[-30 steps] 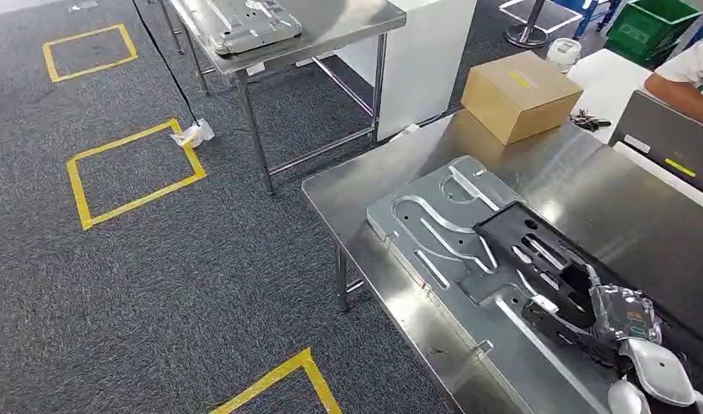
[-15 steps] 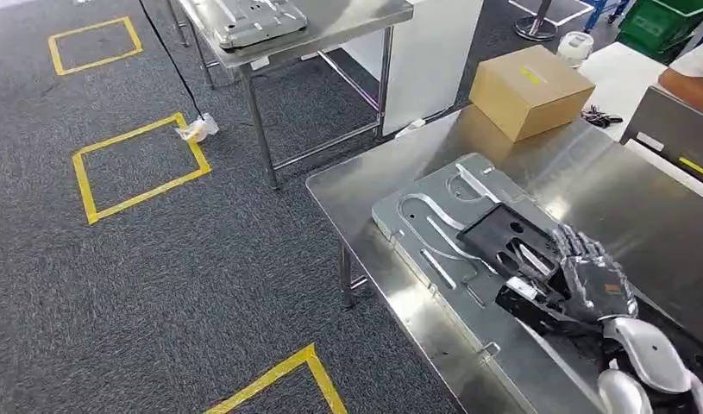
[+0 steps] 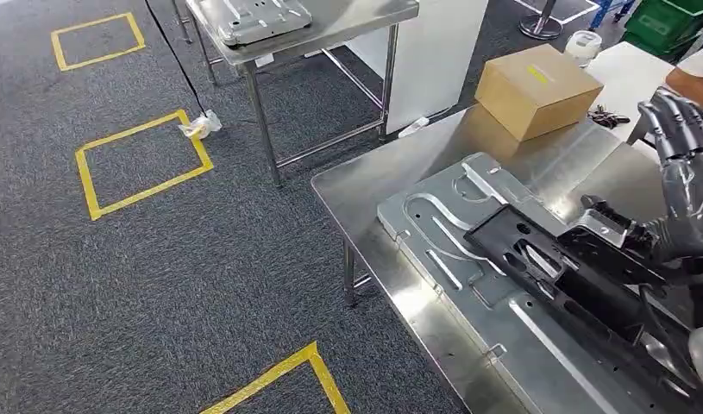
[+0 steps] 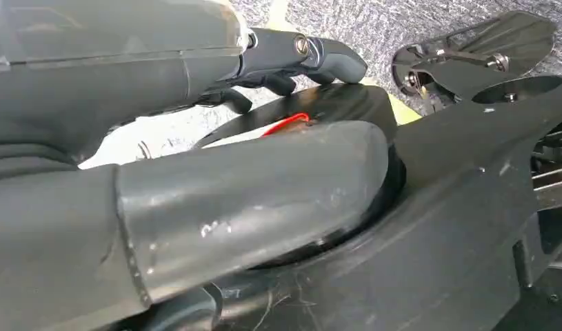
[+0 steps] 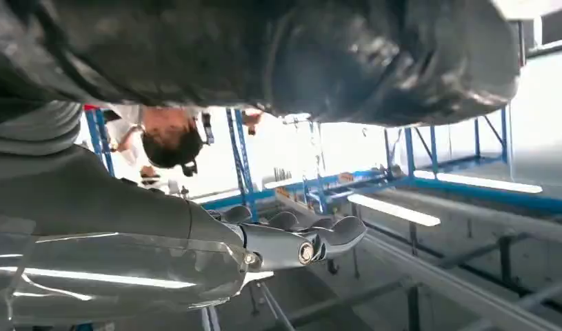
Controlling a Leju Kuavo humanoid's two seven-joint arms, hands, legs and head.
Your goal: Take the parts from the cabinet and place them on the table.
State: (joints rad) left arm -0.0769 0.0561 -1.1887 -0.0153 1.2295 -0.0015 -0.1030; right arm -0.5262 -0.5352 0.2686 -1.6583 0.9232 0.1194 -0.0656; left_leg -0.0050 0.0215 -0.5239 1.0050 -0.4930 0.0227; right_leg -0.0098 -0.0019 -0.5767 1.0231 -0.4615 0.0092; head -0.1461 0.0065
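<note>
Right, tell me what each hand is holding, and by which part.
Nothing is held. The right hand, fingers apart, is above the table beside the black part, which lies on the silver plate. The left hand has nothing between its fingers.

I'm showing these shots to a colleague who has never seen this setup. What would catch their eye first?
Probably the black part lying across the large silver stamped plate on the near steel table. Next, the robot's right hand raised above the table's far side, fingers apart and holding nothing. Behind it sits a cardboard box, and yellow tape squares mark the grey carpet.
</note>
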